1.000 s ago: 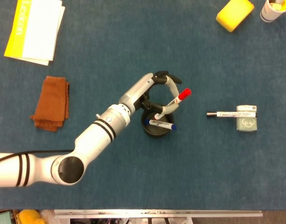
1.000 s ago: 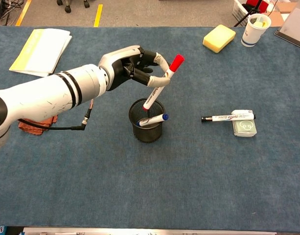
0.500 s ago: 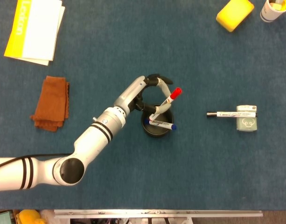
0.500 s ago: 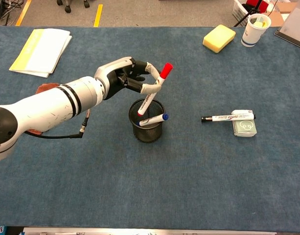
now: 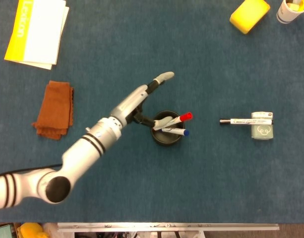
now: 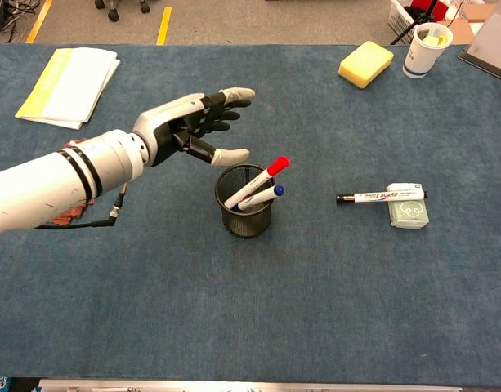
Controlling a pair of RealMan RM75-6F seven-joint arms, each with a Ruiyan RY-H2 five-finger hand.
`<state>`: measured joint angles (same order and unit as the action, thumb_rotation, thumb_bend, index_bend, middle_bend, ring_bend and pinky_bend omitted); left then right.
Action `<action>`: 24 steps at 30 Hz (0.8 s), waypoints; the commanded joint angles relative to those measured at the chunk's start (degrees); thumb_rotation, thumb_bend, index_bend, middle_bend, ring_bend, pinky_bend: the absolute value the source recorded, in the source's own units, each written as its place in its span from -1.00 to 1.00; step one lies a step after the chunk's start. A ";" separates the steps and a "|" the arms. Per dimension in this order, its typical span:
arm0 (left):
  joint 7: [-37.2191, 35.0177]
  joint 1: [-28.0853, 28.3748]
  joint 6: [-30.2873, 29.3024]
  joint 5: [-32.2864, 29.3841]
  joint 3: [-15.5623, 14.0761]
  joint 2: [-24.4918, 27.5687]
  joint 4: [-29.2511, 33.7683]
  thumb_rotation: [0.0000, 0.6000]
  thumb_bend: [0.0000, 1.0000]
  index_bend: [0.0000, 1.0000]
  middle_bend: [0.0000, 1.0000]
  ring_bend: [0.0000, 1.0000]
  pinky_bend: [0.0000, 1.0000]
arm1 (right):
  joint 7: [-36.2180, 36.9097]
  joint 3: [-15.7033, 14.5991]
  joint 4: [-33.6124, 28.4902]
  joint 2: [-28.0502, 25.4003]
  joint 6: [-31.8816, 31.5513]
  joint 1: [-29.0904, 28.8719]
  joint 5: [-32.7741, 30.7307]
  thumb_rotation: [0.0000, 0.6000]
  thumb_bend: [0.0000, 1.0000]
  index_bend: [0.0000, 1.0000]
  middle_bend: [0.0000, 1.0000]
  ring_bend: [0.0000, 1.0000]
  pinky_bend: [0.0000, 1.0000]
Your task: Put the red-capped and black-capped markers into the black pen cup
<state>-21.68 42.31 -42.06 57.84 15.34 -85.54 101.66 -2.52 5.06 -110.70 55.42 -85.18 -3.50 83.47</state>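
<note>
The black mesh pen cup (image 6: 245,219) (image 5: 166,140) stands mid-table. A red-capped marker (image 6: 258,181) (image 5: 174,119) leans inside it beside a blue-capped marker (image 6: 265,195) (image 5: 177,131). My left hand (image 6: 197,126) (image 5: 147,96) hovers just left of and above the cup, fingers spread, holding nothing. The black-capped marker (image 6: 379,196) (image 5: 243,120) lies flat to the right, its far end resting on a small grey-green eraser (image 6: 409,212) (image 5: 263,130). My right hand is out of both views.
A brown cloth (image 5: 55,109) lies at the left. A yellow and white booklet (image 5: 37,30) (image 6: 69,86) sits at the back left. A yellow sponge (image 6: 365,63) (image 5: 249,15) and a paper cup (image 6: 427,48) (image 5: 291,10) stand at the back right.
My left hand let go of the red-capped marker, which dropped into the cup. The hand opened and drew back to the left.
</note>
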 commanded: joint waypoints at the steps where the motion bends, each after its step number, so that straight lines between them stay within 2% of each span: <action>1: 3.76 -1.64 -1.33 5.47 -2.25 5.10 1.39 1.00 -0.44 -0.83 -1.00 -1.00 -0.99 | -0.45 -0.29 -0.25 -0.15 0.75 -0.38 0.43 1.00 -0.39 -0.35 -0.64 -1.00 -0.84; 7: 10.15 -4.73 -6.72 13.40 -5.91 12.21 2.07 1.00 -0.44 -0.62 -0.93 -1.00 -0.99 | -3.35 -1.20 -0.54 0.54 4.81 -2.54 1.43 1.00 -0.39 -0.14 -0.62 -1.00 -0.84; 11: 12.78 -7.07 -11.05 17.78 -7.84 15.17 1.55 1.00 -0.44 -0.56 -0.90 -1.00 -0.99 | -5.94 -1.34 -0.49 2.08 8.47 -4.83 1.21 1.00 -0.39 -0.10 -0.62 -1.00 -0.84; 17: 15.62 -10.97 -18.50 23.54 -10.33 17.48 -0.28 1.00 -0.44 -0.52 -0.87 -1.00 -0.99 | -10.18 -1.33 -0.75 5.05 13.46 -8.40 0.73 1.00 -0.39 -0.09 -0.62 -1.00 -0.84; 24: 15.73 -15.50 -25.93 26.34 -11.99 18.17 -3.02 1.00 -0.44 -0.49 -0.86 -1.00 -0.99 | -14.29 -1.29 -0.51 8.72 18.01 -11.63 -2.01 1.00 -0.40 -0.08 -0.61 -1.00 -0.84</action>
<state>-5.96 28.10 -66.42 83.26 3.98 -67.80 99.57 -15.96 3.84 -111.37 63.39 -67.95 -14.57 82.06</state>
